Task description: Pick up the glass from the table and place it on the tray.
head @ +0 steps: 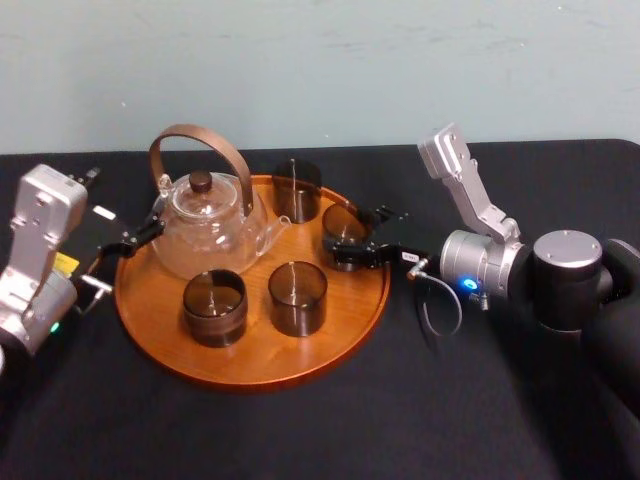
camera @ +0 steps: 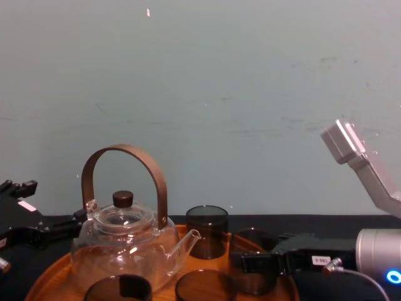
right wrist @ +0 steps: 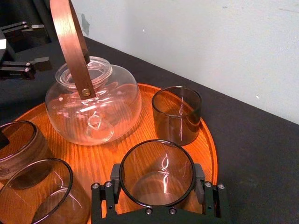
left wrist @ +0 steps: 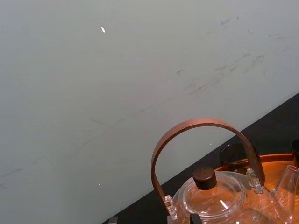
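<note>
Tray [head: 250,370]: right gripper [head: 355,238] clasps glass [right wrist: 156,172], left gripper [head: 145,228] beside.

This is a robot test bench rather than a home. The right gripper [head: 352,245], clamped on a glass [head: 345,222], reaches over a black matte table [head: 480,420]. Beyond it rises a bare, scuffed pale wall [head: 320,60]. To its left a glass teapot [head: 205,225] sits on a wooden tray [head: 250,362]. A loose cable [head: 421,312] loops beside its wrist.
</note>
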Motion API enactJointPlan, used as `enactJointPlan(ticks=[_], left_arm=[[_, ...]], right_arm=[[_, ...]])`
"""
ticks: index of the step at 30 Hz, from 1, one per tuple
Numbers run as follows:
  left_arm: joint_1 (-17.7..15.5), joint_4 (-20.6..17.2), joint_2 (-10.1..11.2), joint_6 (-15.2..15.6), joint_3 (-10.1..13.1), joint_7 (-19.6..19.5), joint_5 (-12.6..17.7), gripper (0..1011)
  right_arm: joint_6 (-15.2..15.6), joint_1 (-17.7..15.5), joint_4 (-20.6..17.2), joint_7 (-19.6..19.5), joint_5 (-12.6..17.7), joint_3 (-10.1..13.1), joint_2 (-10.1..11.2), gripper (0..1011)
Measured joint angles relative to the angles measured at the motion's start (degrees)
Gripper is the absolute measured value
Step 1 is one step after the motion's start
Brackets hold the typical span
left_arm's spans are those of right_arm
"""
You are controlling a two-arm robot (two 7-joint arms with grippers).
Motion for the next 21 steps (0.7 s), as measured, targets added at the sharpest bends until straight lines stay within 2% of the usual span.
enactJointPlan(ticks=[21], left_arm=[[0.0, 0.0, 0.0, 0.0, 0.0, 0.0, 0.0, 1001]], right_arm=[[-0.5, 0.1, 0.8, 0.1, -0.6, 0.1, -0.3, 918]])
